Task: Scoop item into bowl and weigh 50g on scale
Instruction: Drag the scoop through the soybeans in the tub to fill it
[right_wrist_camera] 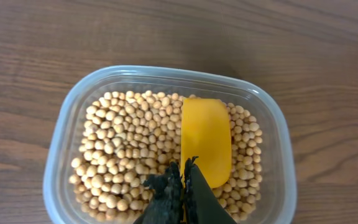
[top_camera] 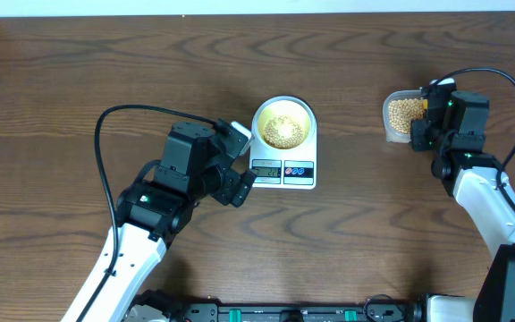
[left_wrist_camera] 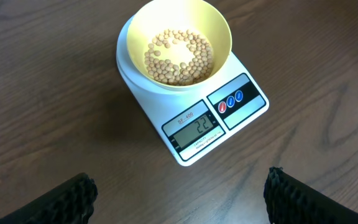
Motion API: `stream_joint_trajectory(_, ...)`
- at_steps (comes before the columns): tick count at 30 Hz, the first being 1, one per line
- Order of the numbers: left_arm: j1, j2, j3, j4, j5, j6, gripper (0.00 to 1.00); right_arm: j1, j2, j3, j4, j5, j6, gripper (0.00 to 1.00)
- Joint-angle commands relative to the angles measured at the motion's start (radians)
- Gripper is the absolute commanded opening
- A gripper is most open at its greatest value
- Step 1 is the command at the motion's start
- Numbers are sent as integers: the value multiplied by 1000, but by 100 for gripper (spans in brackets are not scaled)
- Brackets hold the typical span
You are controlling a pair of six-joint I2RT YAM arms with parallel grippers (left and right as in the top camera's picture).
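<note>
Scoop (right_wrist_camera: 206,140) clamped in my right gripper (right_wrist_camera: 182,186), resting on beans (right_wrist_camera: 129,143) in container (right_wrist_camera: 67,124), pointing away from wrist | bowl (left_wrist_camera: 219,31) on scale (left_wrist_camera: 253,99) well to its left | left gripper (left_wrist_camera: 182,196) wide, empty, nearer scale

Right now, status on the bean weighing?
Left gripper open, beside scale. Right gripper shut on scoop, in container of beans. Bowl on scale, reads 22, short of target. Nothing blocking.

Just ahead of my left gripper (left_wrist_camera: 182,194), the scale (left_wrist_camera: 166,87) shows 22 on its grey display (left_wrist_camera: 196,129), a small label (left_wrist_camera: 186,117) above the digits seems to read SF-400, and the finer print below is illegible.
</note>
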Motion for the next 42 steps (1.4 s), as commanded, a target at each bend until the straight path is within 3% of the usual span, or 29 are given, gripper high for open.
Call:
stream_joint_trajectory(1,4,2,-16,3,15,13,88,-5,12,0,-3,-77,35,1)
stream_joint_trajectory(29,4,2,-16,3,15,13,88,-93,12,0,-55,-373,124,1)
stream_joint_trajectory(42,4,2,-16,3,15,13,88,-117,12,0,-55,-393,162,1)
